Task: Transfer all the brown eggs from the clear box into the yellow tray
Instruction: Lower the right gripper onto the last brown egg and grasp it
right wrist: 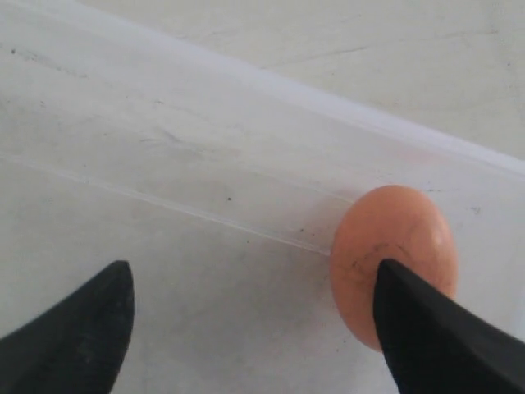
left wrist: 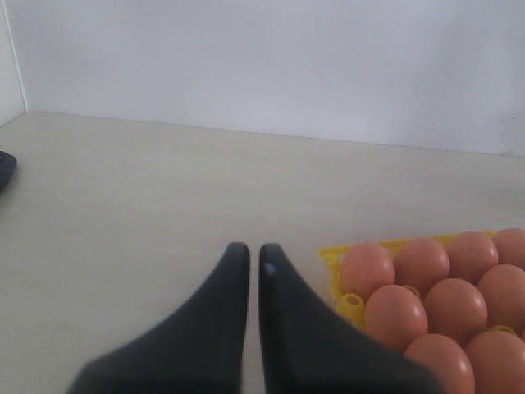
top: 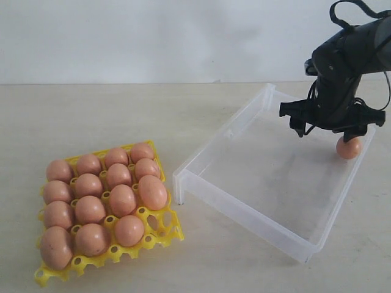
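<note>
Right gripper point(top: 327, 130) hangs over the far right part of the box point(top: 244, 210), jaws spread wide with nothing between them. One egg point(top: 349, 148) lies on the box floor, right up against the right-hand wall and under the gripper. In the right wrist view one finger point(right wrist: 447, 345) overlaps the egg's edge. It may be touching or just above, hard to tell from this angle. The other finger is well apart from the egg, over scuffed box floor.

Tray point(top: 46, 276) sits on the table point(top: 122, 110) left of the box, near it but not touching. Fifteen eggs point(top: 90, 209) sit in its cups in four rows (the row nearest the camera has three). The corner cup point(top: 160, 227) nearest the camera on the box side is free. The egg on the box-side edge of the next row stands taller than its neighbours.

Left gripper point(left wrist: 253, 267) shows only in its own wrist view. Its fingers are pressed almost together with a thin slit between them, holding nothing. It is well above the table, just beside a corner of the tray, with several of the tray's eggs in view next to it.
</note>
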Controlling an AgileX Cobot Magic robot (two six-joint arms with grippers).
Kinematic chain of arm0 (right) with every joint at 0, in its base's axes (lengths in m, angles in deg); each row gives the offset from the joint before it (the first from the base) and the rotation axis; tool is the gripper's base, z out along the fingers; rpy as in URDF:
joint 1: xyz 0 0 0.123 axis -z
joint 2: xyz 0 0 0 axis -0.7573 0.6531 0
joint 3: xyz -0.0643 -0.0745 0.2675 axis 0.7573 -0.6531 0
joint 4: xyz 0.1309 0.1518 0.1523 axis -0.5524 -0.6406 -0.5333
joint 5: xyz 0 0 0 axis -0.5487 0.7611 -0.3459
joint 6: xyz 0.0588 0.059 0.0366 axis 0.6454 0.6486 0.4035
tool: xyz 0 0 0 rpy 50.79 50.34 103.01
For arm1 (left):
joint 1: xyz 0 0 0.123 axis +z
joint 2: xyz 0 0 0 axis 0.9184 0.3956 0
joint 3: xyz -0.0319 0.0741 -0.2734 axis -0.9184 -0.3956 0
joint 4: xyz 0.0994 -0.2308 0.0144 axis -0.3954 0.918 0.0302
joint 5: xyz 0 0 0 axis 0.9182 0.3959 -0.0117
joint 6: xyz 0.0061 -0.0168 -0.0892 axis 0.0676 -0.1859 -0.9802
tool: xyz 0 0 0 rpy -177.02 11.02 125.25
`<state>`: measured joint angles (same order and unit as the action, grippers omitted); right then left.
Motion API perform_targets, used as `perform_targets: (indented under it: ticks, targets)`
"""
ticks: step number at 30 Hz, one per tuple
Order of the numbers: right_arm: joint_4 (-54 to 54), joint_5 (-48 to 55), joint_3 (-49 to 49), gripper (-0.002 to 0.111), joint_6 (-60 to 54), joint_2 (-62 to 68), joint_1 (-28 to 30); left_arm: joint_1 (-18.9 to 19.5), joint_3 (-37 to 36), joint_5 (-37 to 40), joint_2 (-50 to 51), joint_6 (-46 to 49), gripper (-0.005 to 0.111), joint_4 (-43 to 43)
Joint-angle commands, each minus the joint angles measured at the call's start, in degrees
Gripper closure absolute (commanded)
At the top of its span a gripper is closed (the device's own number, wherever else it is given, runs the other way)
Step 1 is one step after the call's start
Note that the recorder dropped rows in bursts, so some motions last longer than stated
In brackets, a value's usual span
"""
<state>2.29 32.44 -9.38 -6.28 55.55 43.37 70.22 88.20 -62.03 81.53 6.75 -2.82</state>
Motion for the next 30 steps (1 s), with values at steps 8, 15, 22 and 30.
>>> perform_targets:
  ticks: [8,15,22,30]
  targets:
    - [0.6,2.7,5.5,0.037,0.1,-1.0,0.2,-0.1,-0.1,-0.5,-0.2,-0.1,0.103,0.4]
    - [4.3,10.4,6.0,0.037,1.8,-0.9,0.2,-0.1,-0.1,-0.5,-0.2,-0.1,0.103,0.4]
    - [5.4,9.1,6.0,0.037,4.6,-0.7,0.2,-0.1,-0.1,-0.5,-0.2,-0.1,0.103,0.4]
    - [5.9,10.1,6.0,0.037,5.0,3.3,0.7,-0.1,-0.1,-0.5,-0.2,-0.1,0.103,0.4]
